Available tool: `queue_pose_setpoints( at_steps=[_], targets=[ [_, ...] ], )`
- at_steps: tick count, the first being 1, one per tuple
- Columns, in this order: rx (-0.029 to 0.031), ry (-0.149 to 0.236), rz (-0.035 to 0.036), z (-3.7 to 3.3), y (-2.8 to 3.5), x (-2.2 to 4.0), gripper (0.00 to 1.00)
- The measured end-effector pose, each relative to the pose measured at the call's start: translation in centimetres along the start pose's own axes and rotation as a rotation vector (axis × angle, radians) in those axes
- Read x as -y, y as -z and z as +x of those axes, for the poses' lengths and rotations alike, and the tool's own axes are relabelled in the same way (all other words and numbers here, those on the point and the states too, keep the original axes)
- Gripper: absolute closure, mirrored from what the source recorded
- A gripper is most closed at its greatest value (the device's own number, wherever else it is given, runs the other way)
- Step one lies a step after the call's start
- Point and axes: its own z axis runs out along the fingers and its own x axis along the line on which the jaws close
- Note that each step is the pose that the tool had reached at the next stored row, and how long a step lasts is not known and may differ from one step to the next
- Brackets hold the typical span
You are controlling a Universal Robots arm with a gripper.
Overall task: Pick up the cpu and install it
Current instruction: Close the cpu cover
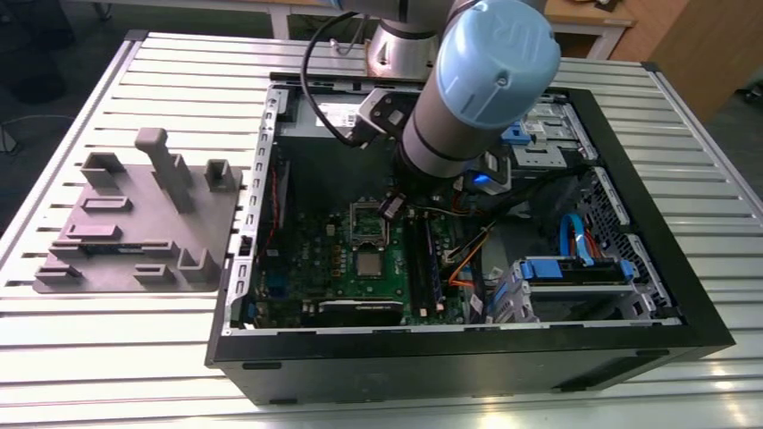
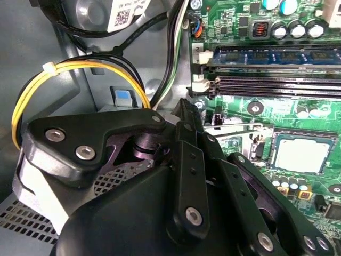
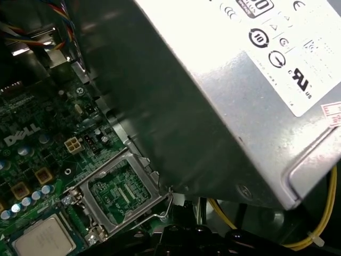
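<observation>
The cpu (image 1: 368, 265) is a small silver-grey square lying flat in its socket on the green motherboard (image 1: 334, 268) inside the open computer case (image 1: 477, 366). It also appears in both wrist views (image 2: 297, 154) (image 3: 45, 242). The oblong metal socket frame (image 3: 120, 189) stands swung up beside it (image 1: 367, 223). My gripper (image 1: 394, 207) hangs low inside the case just beyond the raised frame, apart from the cpu. In the second wrist view its black fingers (image 2: 184, 114) meet at the tips with nothing between them.
A big grey box with a white label (image 3: 240, 80) sits close beside the gripper. Memory sticks (image 2: 272, 56) and yellow cables (image 2: 80, 66) lie near it. A grey fixture plate (image 1: 131, 223) rests on the slatted table at the exterior view's left. Blue drive bays (image 1: 573, 268) fill the case's other side.
</observation>
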Motion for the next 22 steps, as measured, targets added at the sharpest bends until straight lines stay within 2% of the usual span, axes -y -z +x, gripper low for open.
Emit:
queue_pose_setpoints(
  at_steps=[3, 5, 7, 13, 18, 22],
  targets=[
    [0.0046, 0.001, -0.0036, 0.03, -0.21, 0.0, 0.9],
    [0.0117, 0.001, -0.0085, 0.07, -0.4, 0.02, 0.9],
    [0.0147, 0.002, -0.0106, 0.12, -0.62, 0.05, 0.9],
    [0.0137, 0.002, -0.0101, 0.19, -0.8, 0.03, 0.9],
    [0.0038, 0.001, -0.0029, 0.18, -0.69, -0.06, 0.9],
    [0.0016, 0.001, -0.0012, 0.13, -0.4, -0.2, 0.9]
  ],
)
